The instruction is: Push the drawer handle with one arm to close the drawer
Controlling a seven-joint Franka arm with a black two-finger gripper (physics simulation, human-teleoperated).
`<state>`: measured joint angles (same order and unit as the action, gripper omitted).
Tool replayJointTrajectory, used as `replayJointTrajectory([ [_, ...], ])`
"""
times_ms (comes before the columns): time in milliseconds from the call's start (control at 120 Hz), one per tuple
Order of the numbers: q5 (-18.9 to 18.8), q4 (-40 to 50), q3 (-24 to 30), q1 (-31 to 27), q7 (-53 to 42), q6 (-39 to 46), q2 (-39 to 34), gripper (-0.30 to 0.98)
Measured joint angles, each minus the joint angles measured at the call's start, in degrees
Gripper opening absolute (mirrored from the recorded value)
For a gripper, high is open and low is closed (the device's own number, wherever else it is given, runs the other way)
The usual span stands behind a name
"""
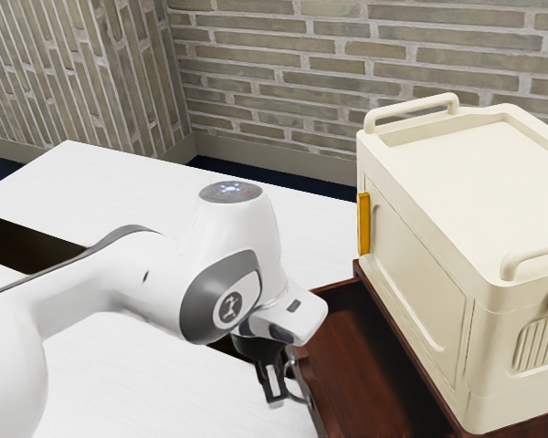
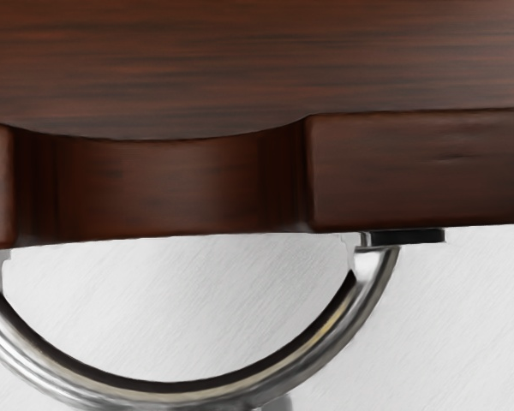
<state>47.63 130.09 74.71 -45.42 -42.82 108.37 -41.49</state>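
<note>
The gripper (image 1: 275, 396) hangs pointing down just outside the dark red wooden drawer (image 1: 338, 372), beside its silver handle (image 1: 298, 376). From the exterior view, whether the two touch cannot be told. The drawer's wood sticks out from beneath the cream box, with deep shadow near the box. In the wrist view, the curved metal handle (image 2: 365, 309) bows away from the drawer front (image 2: 420, 171), which has a scooped notch in its middle. The gripper's far side is hidden in the exterior view.
A cream box (image 1: 420, 265) with rail handles on top and a yellow strip (image 1: 363, 224) on its side stands over the wood, at the exterior view's right. A white surface (image 1: 292, 219) extends behind the arm, and brick walls rise beyond it.
</note>
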Motion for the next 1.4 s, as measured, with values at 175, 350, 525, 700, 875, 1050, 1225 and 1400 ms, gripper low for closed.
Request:
replayJointTrajectory([
  [175, 0.31, -2.58, 2.86, -4.02, -0.07, 0.02, 0.05, -0.10],
  [350, 0.38, -4.33, 5.53, -8.81, -0.08, 0.07, 0.07, -0.10],
  [525, 0.71, -6.91, 8.34, -12.21, -0.03, 0.09, 0.07, -0.10],
  [700, 1.39, -8.85, 9.74, -12.95, 0.02, 0.05, 0.07, -0.10],
  [875, 1.73, -11.58, 12.38, -14.93, 0.13, 0.07, 0.08, -0.10],
  [1050, 2.08, -13.51, 13.66, -16.17, 0.21, 0.02, 0.08, -0.09],
  [1225, 2.43, -15.45, 15.62, -18.09, 0.28, 0.01, 0.08, -0.10],
  [1400, 3.14, -17.13, 17.30, -19.77, 0.33, 0.00, -0.06, -0.10],
])
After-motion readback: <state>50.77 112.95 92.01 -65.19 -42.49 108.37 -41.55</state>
